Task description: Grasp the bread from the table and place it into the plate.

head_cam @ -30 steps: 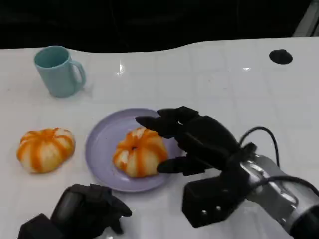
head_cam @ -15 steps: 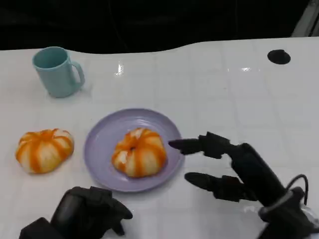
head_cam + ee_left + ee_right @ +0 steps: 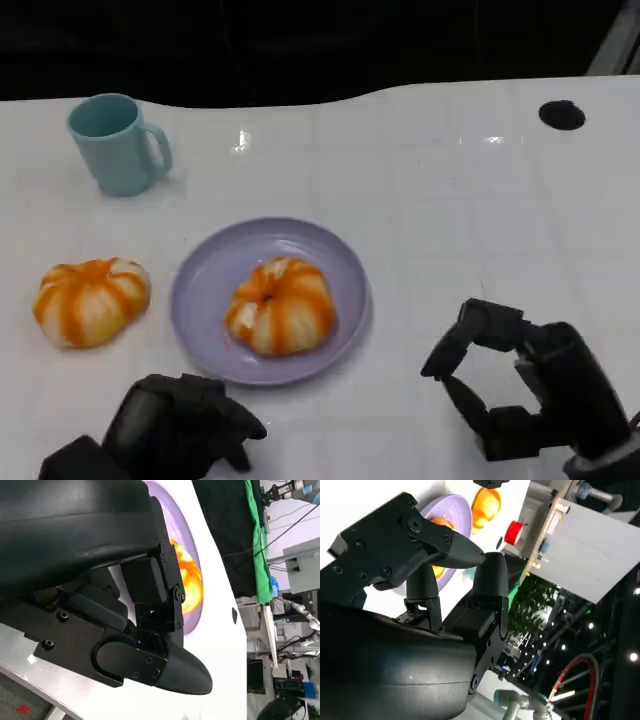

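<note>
Fingers of my right hand are nearly closed and grasp nothing; hand hovers over bare white table, just right of the plate, not touching it. One bread w/ orange stripes sits in the purple plate, roughly centre. Second bread lies on the table left of the plate, near but apart. Left hand is low at the near edge, fingers curled in, holding nothing, just below the plate rim. Teal mug stands upright at far left, well apart from both breads.
</note>
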### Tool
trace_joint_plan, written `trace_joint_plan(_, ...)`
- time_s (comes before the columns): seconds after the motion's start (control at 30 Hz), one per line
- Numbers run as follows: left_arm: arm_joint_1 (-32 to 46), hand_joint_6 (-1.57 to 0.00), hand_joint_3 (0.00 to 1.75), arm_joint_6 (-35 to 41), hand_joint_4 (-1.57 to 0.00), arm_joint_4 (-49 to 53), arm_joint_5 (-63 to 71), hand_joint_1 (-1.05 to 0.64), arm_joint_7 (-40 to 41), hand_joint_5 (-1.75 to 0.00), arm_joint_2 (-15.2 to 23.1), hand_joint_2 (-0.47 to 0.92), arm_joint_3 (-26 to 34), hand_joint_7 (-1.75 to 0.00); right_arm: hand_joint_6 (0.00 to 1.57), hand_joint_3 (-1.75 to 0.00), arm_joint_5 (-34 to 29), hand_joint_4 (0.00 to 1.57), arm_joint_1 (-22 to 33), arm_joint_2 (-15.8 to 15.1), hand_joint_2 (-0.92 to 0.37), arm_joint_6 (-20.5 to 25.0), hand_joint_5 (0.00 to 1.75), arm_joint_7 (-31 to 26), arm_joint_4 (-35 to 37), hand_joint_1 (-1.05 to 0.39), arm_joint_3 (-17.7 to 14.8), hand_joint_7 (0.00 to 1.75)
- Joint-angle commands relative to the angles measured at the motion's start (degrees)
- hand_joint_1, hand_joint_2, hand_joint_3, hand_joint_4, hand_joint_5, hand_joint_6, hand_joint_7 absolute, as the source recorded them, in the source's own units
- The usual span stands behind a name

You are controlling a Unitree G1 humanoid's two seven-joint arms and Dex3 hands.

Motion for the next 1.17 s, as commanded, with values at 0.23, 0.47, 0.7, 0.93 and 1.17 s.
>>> trace_joint_plan(0.23,0.5,-1.41,0.16,-0.3,-1.26,-0.3,0.3,-1.05,0.5,-1.07,0.8,0.92,-0.4,-0.5,0.63,-1.23,2.3,0.62,4.3,0.0,-0.4,-4.1,1.71,2.1,2.5,-0.27,-4.7,1.47)
trace_joint_plan(0.47,1.1,-1.42,0.15,-0.7,-1.26,-0.7,-0.2,-1.05,0.0,-1.08,1.3,0.92,-0.2,-0.5,0.66,-1.23,1.3,0.63,4.6,0.8,-0.4,-7.7,1.69,2.2,6.0,-0.31,-5.8,1.42)
trace_joint_plan(0.7,1.2,-1.41,0.16,-0.7,-1.26,-0.6,-0.7,-1.05,-0.5,-1.09,1.7,0.92,-0.1,-0.5,0.72,-1.2,-8.2,0.68,4.7,1.8,-0.37,-11.5,1.61,-3.7,7.3,-0.31,-9.7,1.38)
trace_joint_plan(0.93,0.8,-1.42,0.15,-0.2,-1.26,-0.3,-1.2,-1.05,-0.9,-1.09,1.8,0.92,0.0,-0.5,0.75,-1.13,-15.9,0.71,3.0,1.9,-0.41,-14.4,1.57,-10.3,10.2,-0.3,-11.6,1.35)
trace_joint_plan(1.17,0.3,-1.42,0.15,-0.9,-1.26,0.4,-0.6,-1.05,-0.6,-1.1,2.2,0.92,0.1,-0.5,0.76,-1.07,-18.5,0.71,2.3,1.5,-0.45,-14.8,1.55,-13.0,11.5,-0.32,-11.2,1.33)
